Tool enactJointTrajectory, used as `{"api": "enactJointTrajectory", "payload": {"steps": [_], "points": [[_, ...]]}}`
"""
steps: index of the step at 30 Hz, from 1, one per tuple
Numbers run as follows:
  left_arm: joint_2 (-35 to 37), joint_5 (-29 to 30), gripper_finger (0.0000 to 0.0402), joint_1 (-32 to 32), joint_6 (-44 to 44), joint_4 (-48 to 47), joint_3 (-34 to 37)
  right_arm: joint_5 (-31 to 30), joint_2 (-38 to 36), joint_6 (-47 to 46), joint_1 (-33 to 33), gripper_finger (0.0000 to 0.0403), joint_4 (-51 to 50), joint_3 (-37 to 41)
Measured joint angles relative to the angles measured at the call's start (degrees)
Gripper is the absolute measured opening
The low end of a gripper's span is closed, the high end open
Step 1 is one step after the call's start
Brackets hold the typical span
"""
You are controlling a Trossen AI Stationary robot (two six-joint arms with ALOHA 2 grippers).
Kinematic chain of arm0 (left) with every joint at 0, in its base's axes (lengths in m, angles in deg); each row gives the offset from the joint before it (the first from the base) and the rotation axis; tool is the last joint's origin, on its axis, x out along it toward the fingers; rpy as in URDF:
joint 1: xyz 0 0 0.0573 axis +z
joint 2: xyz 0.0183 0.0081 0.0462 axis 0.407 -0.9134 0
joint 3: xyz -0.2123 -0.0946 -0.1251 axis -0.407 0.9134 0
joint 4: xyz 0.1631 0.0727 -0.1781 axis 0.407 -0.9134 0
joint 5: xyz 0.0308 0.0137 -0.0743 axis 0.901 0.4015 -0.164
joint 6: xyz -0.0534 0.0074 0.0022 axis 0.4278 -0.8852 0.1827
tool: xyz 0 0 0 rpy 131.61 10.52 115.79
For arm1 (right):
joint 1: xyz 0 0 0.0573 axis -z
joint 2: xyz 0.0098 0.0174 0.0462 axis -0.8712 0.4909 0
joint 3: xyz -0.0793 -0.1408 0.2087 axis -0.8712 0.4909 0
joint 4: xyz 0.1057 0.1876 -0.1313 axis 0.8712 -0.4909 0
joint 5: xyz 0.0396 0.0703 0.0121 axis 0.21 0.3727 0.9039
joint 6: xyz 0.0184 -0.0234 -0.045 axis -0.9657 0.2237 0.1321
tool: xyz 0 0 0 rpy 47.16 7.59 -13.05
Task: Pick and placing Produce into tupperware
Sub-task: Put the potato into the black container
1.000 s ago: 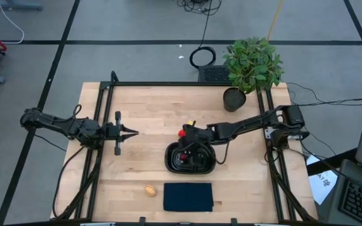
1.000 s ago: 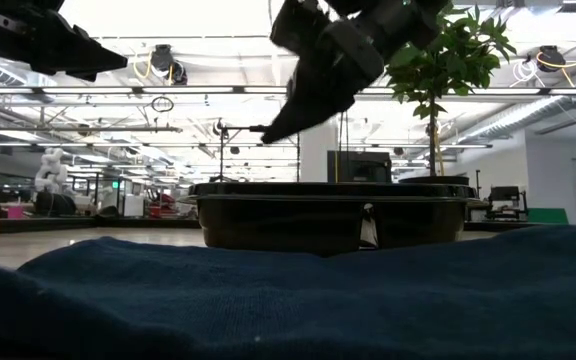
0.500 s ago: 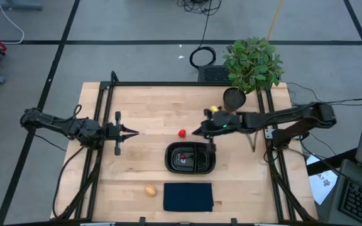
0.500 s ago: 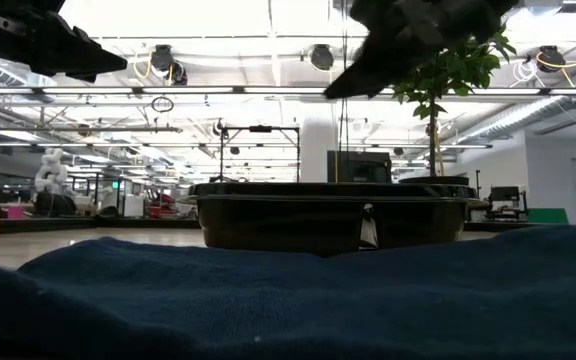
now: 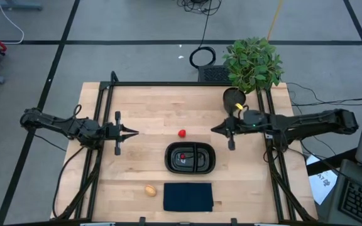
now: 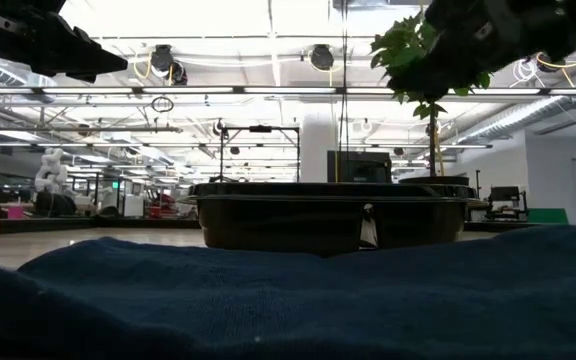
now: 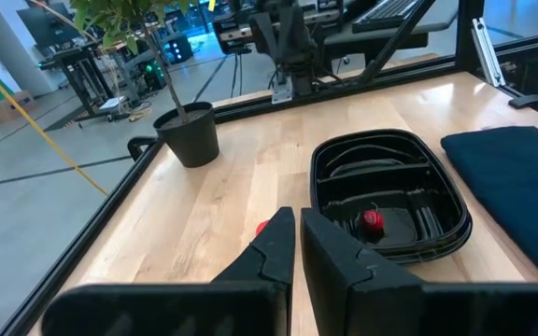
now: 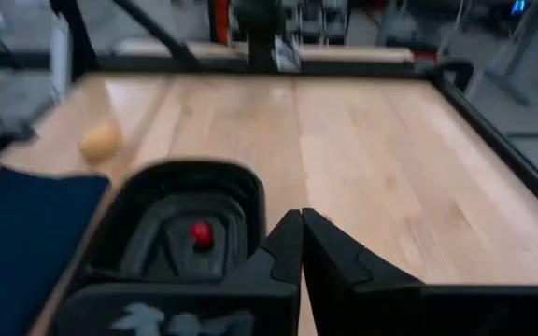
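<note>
The black tupperware point(image 5: 190, 158) sits at the table's middle, toward the near edge. A tiny dark red piece point(image 5: 182, 157) lies in its left compartment and shows in the wrist views too point(image 7: 373, 220) point(image 8: 200, 233). A bright red ball point(image 5: 181, 133) rests on the wood just beyond the tupperware. A tan ball point(image 5: 149, 190) lies near the front edge. My left gripper point(image 5: 136, 132) hovers shut at the left of the red ball. My right gripper point(image 5: 213, 130) is shut in the air at the right of that ball. Neither holds anything.
A dark blue cloth point(image 5: 188, 196) lies flat in front of the tupperware, right of the tan ball. A potted plant point(image 5: 251, 66) stands at the far right corner. Black frame rails point(image 5: 168, 84) border the table. Bare wood lies between the two grippers and along the far side.
My right gripper has drawn back from just over the tupperware toward the table's right edge, rising a little and tipping from a downward slant to nearly level. The dark red piece lies in the tupperware where the gripper was.
</note>
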Motion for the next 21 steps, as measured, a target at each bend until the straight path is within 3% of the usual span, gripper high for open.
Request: {"api": "enactJointTrajectory", "payload": {"steps": [7,13,21], "points": [[0.00,0.00,0.0026,0.00,0.00,0.00,0.00,-6.55,-2.26,-0.33,-4.30,0.0000,5.31,5.91],[0.02,0.01,0.0026,0.00,-0.02,-0.02,0.00,-6.77,-5.35,1.45,-5.11,0.0000,6.39,8.13],[0.01,0.03,0.0026,0.00,-0.24,-0.04,0.00,7.55,-13.67,0.38,1.96,0.0000,13.76,13.05]]}}
